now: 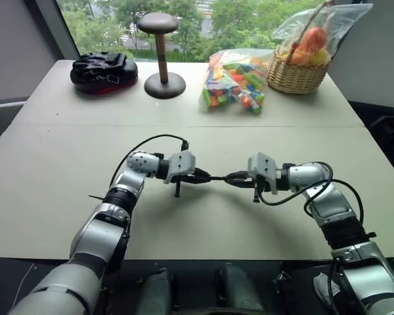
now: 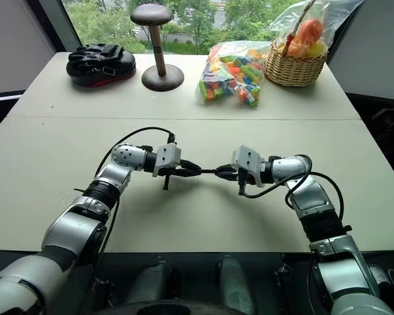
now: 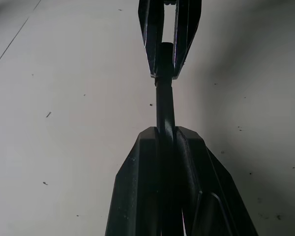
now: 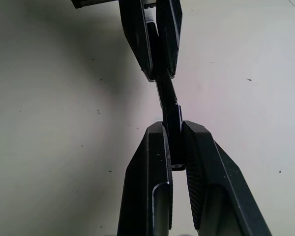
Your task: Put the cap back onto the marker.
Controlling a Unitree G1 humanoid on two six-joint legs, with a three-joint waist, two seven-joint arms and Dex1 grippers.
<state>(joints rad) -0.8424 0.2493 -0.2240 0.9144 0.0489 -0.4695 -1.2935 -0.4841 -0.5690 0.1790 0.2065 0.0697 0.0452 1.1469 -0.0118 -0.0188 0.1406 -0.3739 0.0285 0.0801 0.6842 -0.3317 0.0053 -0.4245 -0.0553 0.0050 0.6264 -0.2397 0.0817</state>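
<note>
My left gripper (image 1: 202,176) is pressed together on the marker (image 3: 164,105), a thin black pen-like stick, which runs out from between my left fingers (image 3: 137,187) toward the other hand. My right gripper (image 1: 235,178) is likewise clamped, pinching the cap (image 4: 173,120), a tiny black cylinder, between its black fingers (image 4: 150,162). Both hands hang above the pale grey tabletop (image 1: 65,197), pointing at one another, tip to tip, with the task's two things bridging the short space between them.

In both wrist views the stick and the cylinder form one continuous dark line from one pair of fingers into the other. They appear to be meeting or already partly engaged; I cannot tell whether the cap is fully seated. The line looks close to straight, with a slight kink visible in the right wrist view.

Judgement: the step in hand is the joining itself, well past pick-up and alignment. The next move calls for a steady push of the two grippers toward each other along the marker's own axis, with both grips kept firm and any sideways offset corrected first, so that the cap does not cock or slip.

Well beyond my grippers, at the far edge, stand a tall brown wooden stand (image 1: 163,72), a black padded mitt (image 1: 104,71), a clear bag of coloured blocks (image 1: 235,82) and a wicker basket of fruit (image 1: 295,72). None lies near the work.
</note>
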